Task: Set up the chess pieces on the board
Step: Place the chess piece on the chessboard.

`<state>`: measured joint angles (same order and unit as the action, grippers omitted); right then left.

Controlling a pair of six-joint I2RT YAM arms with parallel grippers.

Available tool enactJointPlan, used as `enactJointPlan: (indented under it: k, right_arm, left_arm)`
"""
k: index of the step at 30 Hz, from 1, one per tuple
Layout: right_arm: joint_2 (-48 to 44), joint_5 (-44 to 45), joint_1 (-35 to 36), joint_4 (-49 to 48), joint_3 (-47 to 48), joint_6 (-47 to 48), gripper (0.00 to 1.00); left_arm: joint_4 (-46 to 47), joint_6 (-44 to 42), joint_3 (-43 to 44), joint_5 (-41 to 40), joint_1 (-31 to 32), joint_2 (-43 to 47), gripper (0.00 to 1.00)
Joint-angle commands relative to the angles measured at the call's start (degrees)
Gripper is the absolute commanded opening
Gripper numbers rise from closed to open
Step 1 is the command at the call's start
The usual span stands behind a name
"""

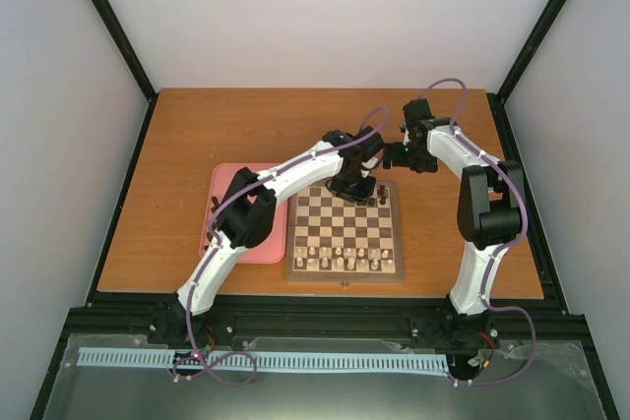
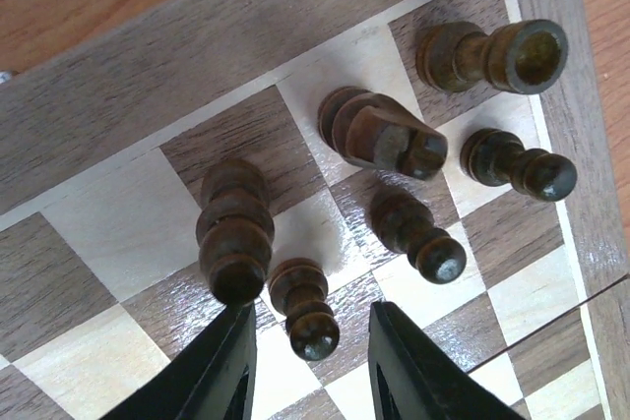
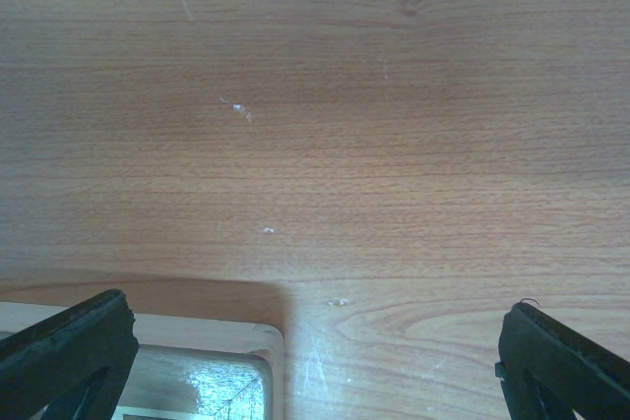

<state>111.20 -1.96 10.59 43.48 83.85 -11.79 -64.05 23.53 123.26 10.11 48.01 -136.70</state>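
Left gripper (image 2: 310,341) hangs spread over the board's (image 1: 344,243) far right corner, a dark pawn (image 2: 300,297) upright between its fingers (image 2: 221,371), untouched; any move looks straight up or down. Right gripper (image 3: 315,361), spread wide, hovers just beyond that corner
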Motion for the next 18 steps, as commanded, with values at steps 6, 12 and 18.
enactJointPlan:
  k: [6, 12, 18]
  right_arm:
    - [-0.5, 0.8, 0.0, -0.2, 0.8, 0.5, 1.00]
    - [-0.6, 0.8, 0.0, -0.2, 1.0, 0.5, 1.00]
    - [-0.5, 0.6, 0.0, -0.2, 0.8, 0.5, 1.00]
  left_arm:
    - [-3.4, -1.6, 1.4, -1.7, 0.7, 6.5, 0.34]
    - [-5.0, -2.0, -0.7, -3.9, 0.6, 13.5, 0.36]
    - [-5.7, -0.7, -6.9, -10.0, -2.3, 21.7, 0.50]
